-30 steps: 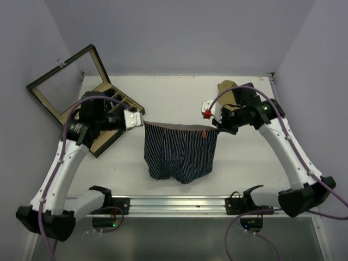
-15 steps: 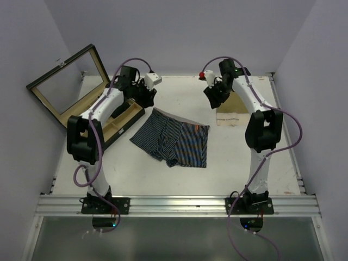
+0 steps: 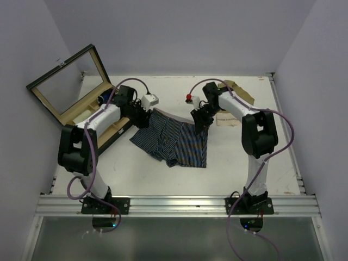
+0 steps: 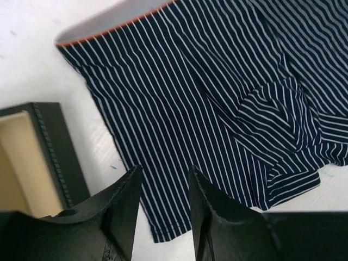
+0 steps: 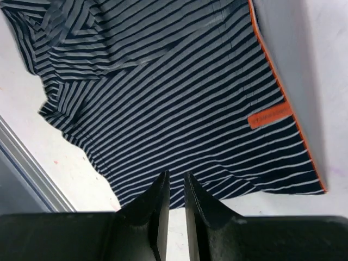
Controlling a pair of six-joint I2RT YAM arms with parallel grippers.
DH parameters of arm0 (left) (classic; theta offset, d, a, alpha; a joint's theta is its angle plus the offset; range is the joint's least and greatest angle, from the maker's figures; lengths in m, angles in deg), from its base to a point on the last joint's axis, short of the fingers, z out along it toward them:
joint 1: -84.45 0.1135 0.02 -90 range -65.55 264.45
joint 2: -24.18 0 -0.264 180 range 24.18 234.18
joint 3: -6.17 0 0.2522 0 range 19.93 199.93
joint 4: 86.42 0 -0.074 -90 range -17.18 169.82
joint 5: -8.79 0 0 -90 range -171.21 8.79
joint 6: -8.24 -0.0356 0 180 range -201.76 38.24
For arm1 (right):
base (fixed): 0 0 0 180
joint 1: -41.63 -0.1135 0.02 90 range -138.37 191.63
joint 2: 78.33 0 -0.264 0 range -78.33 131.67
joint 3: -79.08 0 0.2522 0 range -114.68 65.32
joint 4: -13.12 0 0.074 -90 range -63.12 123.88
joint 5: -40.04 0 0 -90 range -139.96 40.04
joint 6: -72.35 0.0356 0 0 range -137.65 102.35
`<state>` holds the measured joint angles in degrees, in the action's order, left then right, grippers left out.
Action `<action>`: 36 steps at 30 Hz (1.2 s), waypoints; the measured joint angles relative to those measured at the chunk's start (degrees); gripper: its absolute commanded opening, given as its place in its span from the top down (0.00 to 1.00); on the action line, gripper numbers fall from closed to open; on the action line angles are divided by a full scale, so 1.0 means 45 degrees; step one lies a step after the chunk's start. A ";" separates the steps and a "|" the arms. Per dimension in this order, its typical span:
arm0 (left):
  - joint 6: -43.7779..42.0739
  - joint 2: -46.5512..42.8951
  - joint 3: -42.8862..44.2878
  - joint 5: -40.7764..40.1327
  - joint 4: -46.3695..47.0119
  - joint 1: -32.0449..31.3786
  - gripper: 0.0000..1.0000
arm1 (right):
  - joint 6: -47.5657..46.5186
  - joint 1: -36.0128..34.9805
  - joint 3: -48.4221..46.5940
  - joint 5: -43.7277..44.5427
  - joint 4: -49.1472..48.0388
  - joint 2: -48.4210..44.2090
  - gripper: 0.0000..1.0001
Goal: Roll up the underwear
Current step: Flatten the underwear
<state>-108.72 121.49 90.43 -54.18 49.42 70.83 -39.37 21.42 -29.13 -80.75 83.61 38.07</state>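
A pair of navy boxer-style underwear point(image 3: 175, 142) with thin white stripes and an orange-edged waistband lies spread flat on the white worktop point(image 3: 261, 157). It sits between the two end effectors, with the waistband on their far side and the leg openings running toward the arm bases.

The left end effector point(image 3: 140, 116) hangs just over the left side edge of the garment. In the left wrist view its black fingers point(image 4: 126, 204) stand clearly apart. Striped cloth and bare worktop show through the gap, and nothing is caught between them. Just to its left is a corner of a dark, stitched-edge box point(image 4: 51, 155) with a pale lining, whose glass-paned lid point(image 3: 65, 81) stands open.

The right end effector point(image 3: 199, 123) hovers over the right side edge, below the waistband corner. Its fingers point(image 5: 159, 204) are only narrowly parted and hold nothing. A small orange label point(image 5: 267, 117) lies ahead of it and to one side, near the waistband.
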 measured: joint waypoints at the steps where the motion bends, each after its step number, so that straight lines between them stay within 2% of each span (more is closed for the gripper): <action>1: 0.0005 0.0267 -0.0053 0.0015 -0.0097 -0.0005 0.59 | 0.0126 0.0029 0.0321 -0.0005 -0.0189 0.0102 0.81; 7: 0.0243 0.1535 -0.0223 0.0044 -0.0063 -0.0185 0.62 | 0.0942 0.0282 0.2817 0.0029 -0.1059 0.0146 0.89; 12: 0.0675 0.2977 0.0374 -0.0019 0.0039 -0.0593 0.62 | 0.1666 0.0151 0.4216 -0.0695 -0.1370 -0.0034 0.89; 15: 0.0874 0.3900 0.1681 -0.0204 0.0219 -0.0942 0.59 | 0.1962 -0.0248 0.4949 -0.1647 -0.1545 -0.0243 0.80; 16: 0.0879 0.4274 0.2249 -0.0257 0.0262 -0.1083 0.58 | 0.2055 -0.0500 0.5217 -0.2093 -0.1603 -0.0359 0.73; 21: 0.0855 0.5561 0.4255 0.0005 0.0588 -0.1613 0.52 | 0.3026 -0.1515 0.5566 -0.4099 -0.2011 -0.1982 0.69; 24: 0.0748 0.5367 0.4430 0.0189 0.0627 -0.1749 0.52 | 0.3444 -0.0826 0.4770 -0.4119 -0.2375 -0.3410 0.71; 27: 0.0481 0.4566 0.4036 0.0131 0.0593 -0.1724 0.51 | 0.2939 0.0165 0.3313 -0.3589 -0.2497 -0.3633 0.75; 31: 0.0175 0.2701 0.2701 0.0087 0.0491 -0.1700 0.51 | 0.1894 0.0607 0.2336 -0.2584 -0.2443 -0.2419 0.78; 36: 0.0068 0.1253 0.1107 0.0117 0.0427 -0.1656 0.52 | 0.1273 0.0423 0.2992 -0.1690 -0.2210 -0.0568 0.83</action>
<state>-108.41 127.13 95.41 -53.66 51.35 63.37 -33.64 23.33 -15.67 -88.35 73.66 35.51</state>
